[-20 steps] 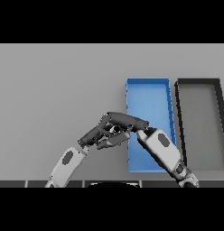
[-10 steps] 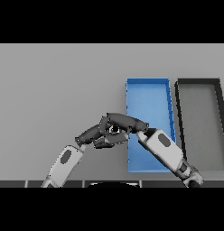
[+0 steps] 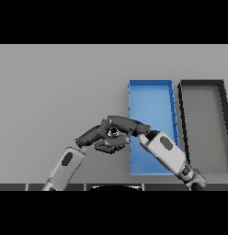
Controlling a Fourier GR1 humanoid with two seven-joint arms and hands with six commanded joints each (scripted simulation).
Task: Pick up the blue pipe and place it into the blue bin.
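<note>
Table (image 3: 56, 87): grey surface filling the frame from the left edge to the right, bare across its left half.

Left arm (image 3: 64, 164): white and grey, enters at the lower left of centre and slants up to the right.

Left hand (image 3: 96, 136): dark, just left of centre in the lower half of the frame, over the table beside the left wall of the blue bin. Its fingers reach right and meet those of the right hand; whether they are curled round anything cannot be told, since the 2 hands overlap.

Blue pipe: cannot be made out; the spot where the 2 hands meet hides whatever lies between them.

Right hand (image 3: 127, 125): dark, at centre, lying across the left wall of the blue bin and pointing left over the left hand. Whether it is clenched or slack cannot be told.

Right arm (image 3: 167, 155): white and grey, comes from the lower right and crosses the near part of the blue bin.

Blue bin (image 3: 151, 98): long open tray, right of centre.

Black bin (image 3: 203, 119): similar tray, just right of the blue one, walls close but apart.
</note>
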